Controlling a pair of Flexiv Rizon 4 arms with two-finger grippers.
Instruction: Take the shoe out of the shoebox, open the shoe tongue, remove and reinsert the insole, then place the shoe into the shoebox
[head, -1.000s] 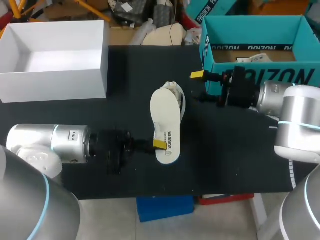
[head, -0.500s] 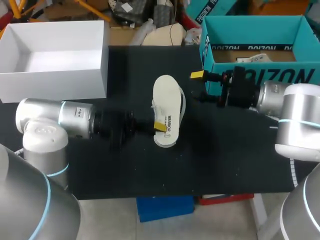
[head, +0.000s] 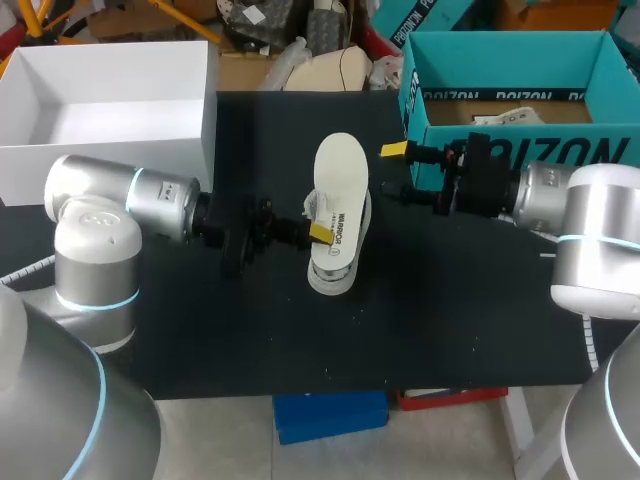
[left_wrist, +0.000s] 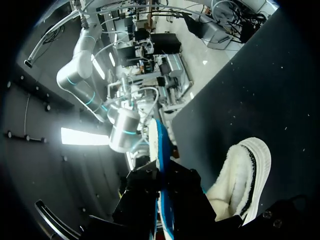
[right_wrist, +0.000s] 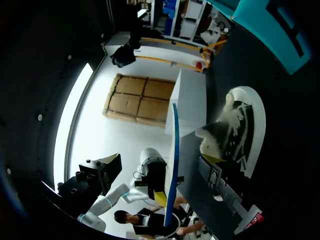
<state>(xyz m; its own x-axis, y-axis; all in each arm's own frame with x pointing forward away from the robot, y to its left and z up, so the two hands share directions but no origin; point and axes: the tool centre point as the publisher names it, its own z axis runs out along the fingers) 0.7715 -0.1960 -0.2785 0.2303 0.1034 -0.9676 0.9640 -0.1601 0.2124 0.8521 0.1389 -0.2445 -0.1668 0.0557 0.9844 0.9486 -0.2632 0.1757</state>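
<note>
White insole (head: 340, 180) clamped in left tool (head: 319, 232) above the shoe (head: 330, 278); right tool (head: 397, 170), spread apart, near them.

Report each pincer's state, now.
Left pincer: closed on the insole.
Right pincer: open, holding nothing.

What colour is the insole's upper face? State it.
Cream white with dark print; the insole shows best in the head view.

Left hand (head: 318, 232) clenched — right hand (head: 398, 170) splayed
</note>
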